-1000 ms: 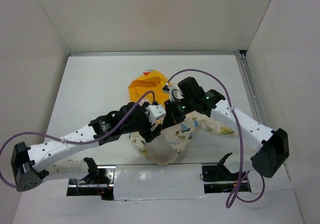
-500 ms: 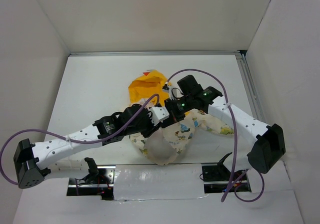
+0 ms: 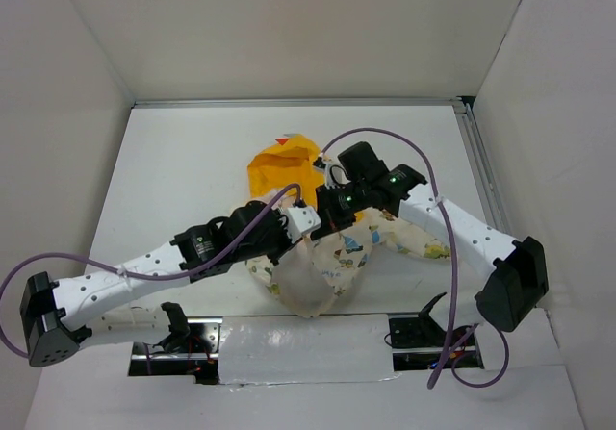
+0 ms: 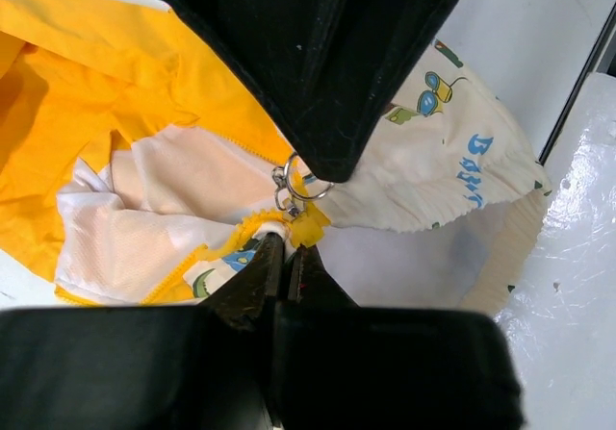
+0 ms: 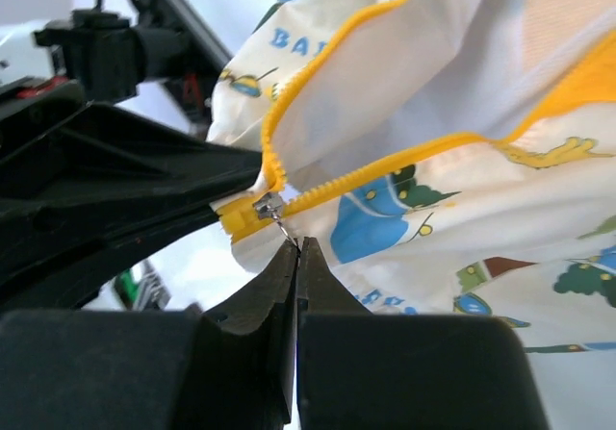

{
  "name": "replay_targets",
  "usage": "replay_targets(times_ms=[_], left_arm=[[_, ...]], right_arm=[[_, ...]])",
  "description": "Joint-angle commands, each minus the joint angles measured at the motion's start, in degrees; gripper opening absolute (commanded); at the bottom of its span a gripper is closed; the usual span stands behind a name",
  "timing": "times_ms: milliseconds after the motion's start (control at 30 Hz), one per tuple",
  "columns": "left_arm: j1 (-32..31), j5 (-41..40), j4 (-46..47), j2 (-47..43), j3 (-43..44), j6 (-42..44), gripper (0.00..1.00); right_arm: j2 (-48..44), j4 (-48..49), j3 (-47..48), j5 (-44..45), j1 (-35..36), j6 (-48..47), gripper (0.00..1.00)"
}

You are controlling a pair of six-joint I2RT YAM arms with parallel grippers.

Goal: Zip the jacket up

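Observation:
The jacket (image 3: pixel 354 249) lies mid-table, cream with cartoon print, its yellow hood (image 3: pixel 279 165) toward the back. Both grippers meet at its lower front. My left gripper (image 4: pixel 285 247) is shut on the yellow bottom end of the zipper tape (image 4: pixel 310 226), at the hem. My right gripper (image 5: pixel 297 246) is shut on the thin metal zipper pull (image 5: pixel 280 224), which hangs from the slider (image 5: pixel 262 206) at the bottom of the yellow zipper teeth (image 5: pixel 385 170). In the left wrist view the pull's ring (image 4: pixel 288 182) shows under the right gripper's black finger (image 4: pixel 327 84). From above, the left gripper (image 3: pixel 316 230) and right gripper (image 3: pixel 333 218) nearly touch.
White walls enclose the table (image 3: pixel 183 170) on three sides. A metal rail (image 3: pixel 481 175) runs along the right edge. A shiny white strip (image 3: pixel 308 343) covers the near edge between the arm bases. Purple cables (image 3: pixel 404 146) loop above both arms.
My left gripper, open a second ago, has closed on the bottom end of the zipper. The left arm shifted slightly. The right gripper stayed shut on the pull.

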Motion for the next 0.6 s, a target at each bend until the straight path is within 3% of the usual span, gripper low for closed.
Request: replay_targets(times_ms=[0,400,567], left_arm=[[-1.2,6.7,6.4,-3.9,0.5,0.1,0.00],[-1.4,10.7,8.1,-8.1,4.2,3.7,0.00],[-1.3,7.5,7.2,-7.9,3.5,1.8,0.00]], right_arm=[[0.9,2.3,2.4,17.6,0.3,0.0,0.00],[12.2,4.8,4.8,30.5,0.5,-0.1,0.00],[7.7,9.2,4.4,29.1,-0.8,-0.3,0.00]])
